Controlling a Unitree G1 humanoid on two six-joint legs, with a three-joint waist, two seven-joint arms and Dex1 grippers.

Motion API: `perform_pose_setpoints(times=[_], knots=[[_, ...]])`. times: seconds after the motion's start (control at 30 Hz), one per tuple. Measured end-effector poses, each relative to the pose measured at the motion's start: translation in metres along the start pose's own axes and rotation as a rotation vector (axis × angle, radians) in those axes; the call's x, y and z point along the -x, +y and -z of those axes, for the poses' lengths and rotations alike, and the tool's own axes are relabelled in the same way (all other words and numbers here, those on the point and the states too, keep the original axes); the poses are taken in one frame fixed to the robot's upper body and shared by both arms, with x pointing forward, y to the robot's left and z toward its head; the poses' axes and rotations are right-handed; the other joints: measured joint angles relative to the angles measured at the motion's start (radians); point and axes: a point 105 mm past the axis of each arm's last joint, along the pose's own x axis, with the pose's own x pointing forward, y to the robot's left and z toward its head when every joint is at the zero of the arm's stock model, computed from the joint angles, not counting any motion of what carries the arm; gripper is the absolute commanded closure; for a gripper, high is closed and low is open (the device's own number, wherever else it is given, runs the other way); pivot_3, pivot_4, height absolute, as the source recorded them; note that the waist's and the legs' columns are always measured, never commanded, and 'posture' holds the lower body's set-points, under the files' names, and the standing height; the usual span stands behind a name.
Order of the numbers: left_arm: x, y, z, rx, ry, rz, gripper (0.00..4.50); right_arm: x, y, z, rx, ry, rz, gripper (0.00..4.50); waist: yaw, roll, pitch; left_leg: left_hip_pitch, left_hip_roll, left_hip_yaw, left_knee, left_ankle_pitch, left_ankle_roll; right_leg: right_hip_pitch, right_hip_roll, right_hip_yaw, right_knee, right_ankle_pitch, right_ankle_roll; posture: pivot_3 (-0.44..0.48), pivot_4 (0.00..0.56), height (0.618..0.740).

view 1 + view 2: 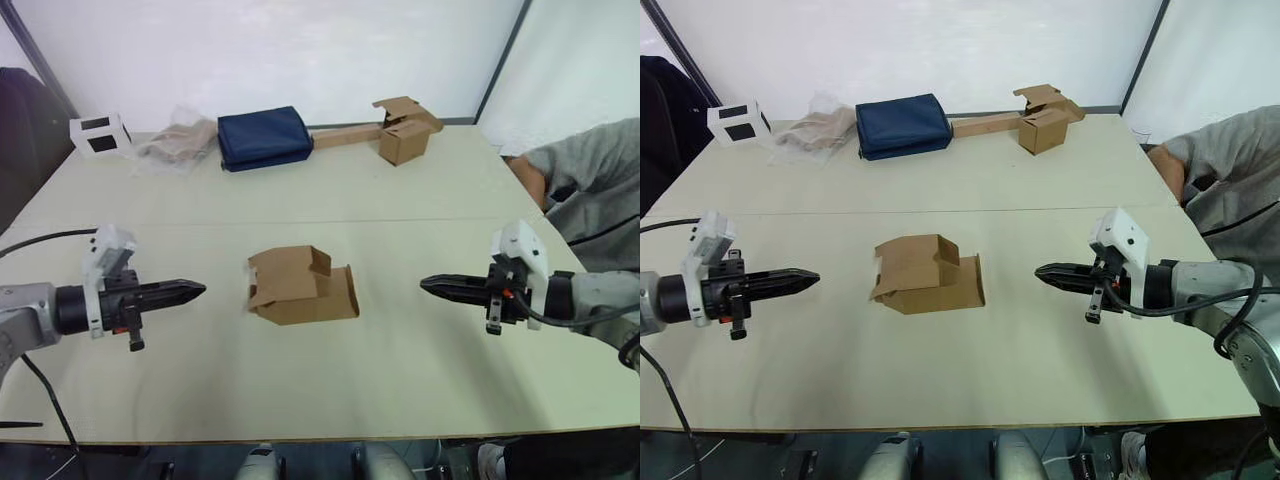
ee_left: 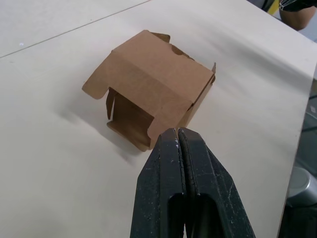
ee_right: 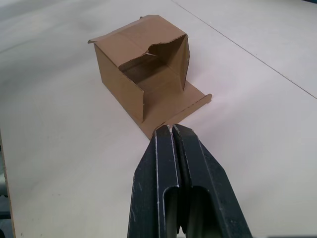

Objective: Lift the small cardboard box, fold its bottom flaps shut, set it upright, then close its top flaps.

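Lab test bench (image 1: 420,190) (white partition walls (image 1: 300,50), seated person (image 1: 600,190) watching).

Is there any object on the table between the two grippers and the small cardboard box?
Nothing visible: bare table lies between the left gripper, the right gripper and the small cardboard box.

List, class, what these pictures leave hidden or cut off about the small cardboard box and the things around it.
- Small cardboard box: its underside is hidden, resting on the table in every view.
- Person's sleeve: cut off by the head views' right edge.
- Long cardboard strip: its near end is hidden behind the navy bag.
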Motion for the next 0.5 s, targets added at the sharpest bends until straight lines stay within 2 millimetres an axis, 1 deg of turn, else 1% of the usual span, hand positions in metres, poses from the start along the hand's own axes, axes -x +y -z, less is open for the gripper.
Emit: perform_pose_setpoints(times=[0.33, 0.5], knots=[[-0.0025, -0.0012, -0.0031, 0.004, -0.014, 0.01, 4.47, -0.0025, 0.0017, -0.0019, 0.0, -0.011, 0.005, 4.5, -0.002, 0.0, 0.0, 0.0, 0.0, 0.0, 0.0, 0.0, 0.0, 0.0, 0.0, 0.0, 0.0, 0.0, 0.0, 0.0, 0.15, 0.74], [-0.007, -0.0028, 0.0, 0.013, -0.001, 0.032, 4.47, -0.0033, 0.0037, -0.0031, 0.002, -0.008, -0.002, 4.5, -0.002, 0.0, 0.0, 0.0, 0.0, 0.0, 0.0, 0.0, 0.0, 0.0, 0.0, 0.0, 0.0, 0.0, 0.0, 0.0, 0.15, 0.74]])
